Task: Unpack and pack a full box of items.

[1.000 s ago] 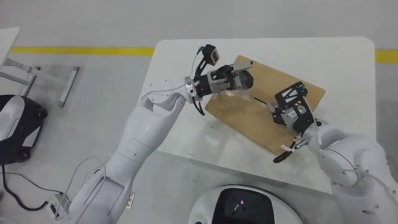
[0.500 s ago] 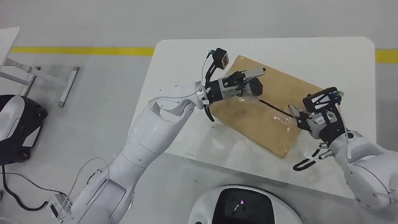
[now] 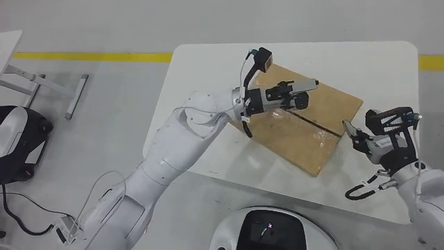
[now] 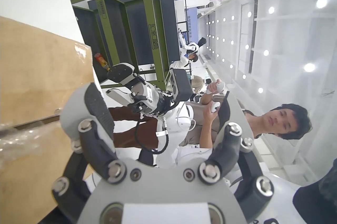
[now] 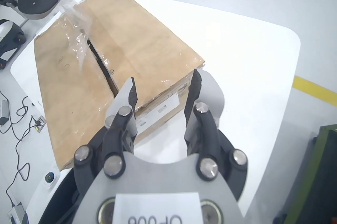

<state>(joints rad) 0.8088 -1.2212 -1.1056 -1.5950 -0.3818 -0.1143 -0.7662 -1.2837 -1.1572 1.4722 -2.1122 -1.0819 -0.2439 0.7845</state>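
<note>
- Box (image 3: 298, 135) lies closed and askew about the middle of the desk (image 3: 201, 76) in the top view. The left pincer (image 3: 309, 92) hangs over its far flap, and the right pincer (image 3: 354, 130) sits just off the box corner nearest the desk's right edge. We judge that a push on one flap, with nothing bracing the carton, could slide it toward an edge.
- From the left wrist, we see the left pincer (image 4: 158, 114) spread wide and empty above the box (image 4: 34, 64). Crumpled tape (image 4: 18, 133) lies along the seam. We think it could cling to a finger and drag the flap sideways.
- From the right wrist, the right pincer (image 5: 163, 90) is parted and holds nothing, facing the end of the box (image 5: 126, 46). The seam (image 5: 102, 69) gapes, and a loose tape (image 5: 76, 25) strip stands up at its far end. A finger driven deep into that gap might strike items we cannot see. Where tape bridges the flaps, a hard pull may tear the cardboard.
</note>
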